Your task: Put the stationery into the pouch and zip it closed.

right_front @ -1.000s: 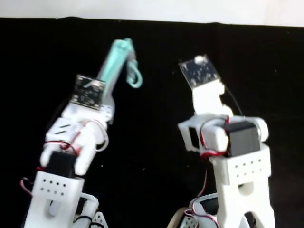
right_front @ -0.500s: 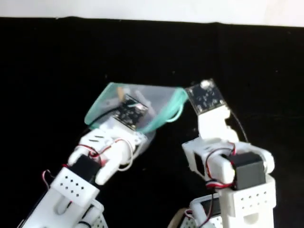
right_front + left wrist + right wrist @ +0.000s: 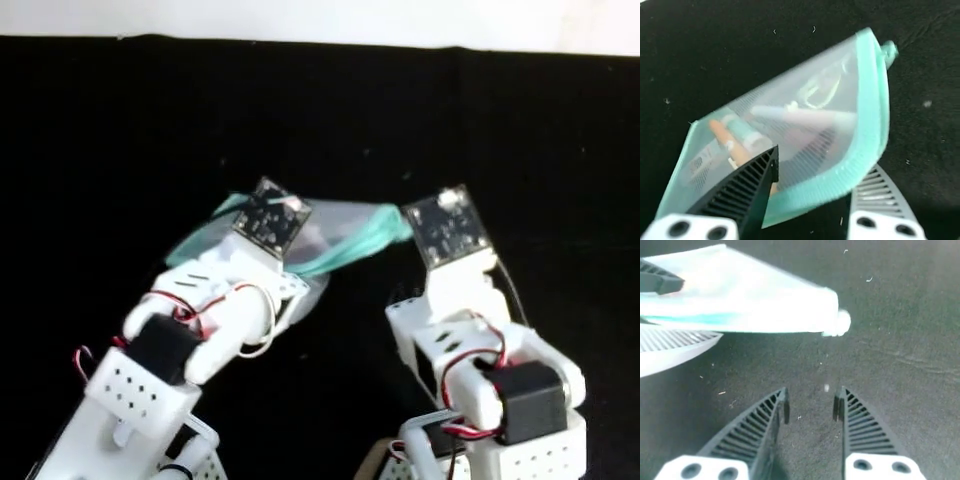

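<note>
- Hanging in the left gripper (image 3: 817, 167), the pouch (image 3: 805, 125) is pinched near its zipped edge, one finger on each face of the see-through mesh. From the high view it seems to be held up off the table (image 3: 500, 120) between the two arms.
- The stationery (image 3: 790, 115) lies inside the pouch: a pale pen-like stick, an orange piece and something with a teal cap, all seen through the mesh.
- The teal zip band (image 3: 875, 115) runs along one long edge, and the zip pull (image 3: 889, 49) sits at the far corner, away from the left gripper.
- The filling looks done, as no loose items show on the table. The zip looks drawn along the stretch in sight, but I cannot tell whether it is fully home, so a last tug may be left.
- The right gripper (image 3: 812, 402) holds nothing. Its jaws stand a narrow gap apart over the dark table, near the pull end of the pouch but not touching it.
- A dark patch of print shows on one item inside, too blurred to read.
</note>
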